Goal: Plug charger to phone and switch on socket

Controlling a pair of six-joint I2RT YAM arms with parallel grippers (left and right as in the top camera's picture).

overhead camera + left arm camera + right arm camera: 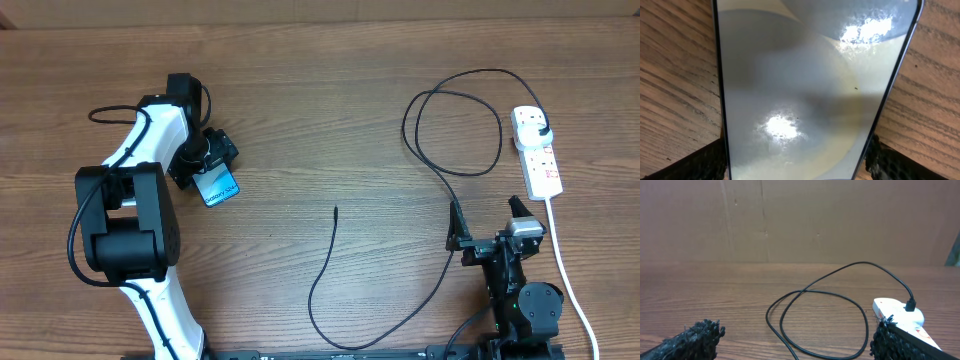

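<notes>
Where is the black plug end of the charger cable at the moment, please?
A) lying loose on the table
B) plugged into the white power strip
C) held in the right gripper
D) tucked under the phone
B: the charger ends in a black plug seated in the end outlet of the socket.

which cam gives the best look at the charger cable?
Overhead: the whole cable shows, from its plug in the power strip to its loose tip. Right wrist catches only the loop and plug end. Left wrist shows none of it.
</notes>
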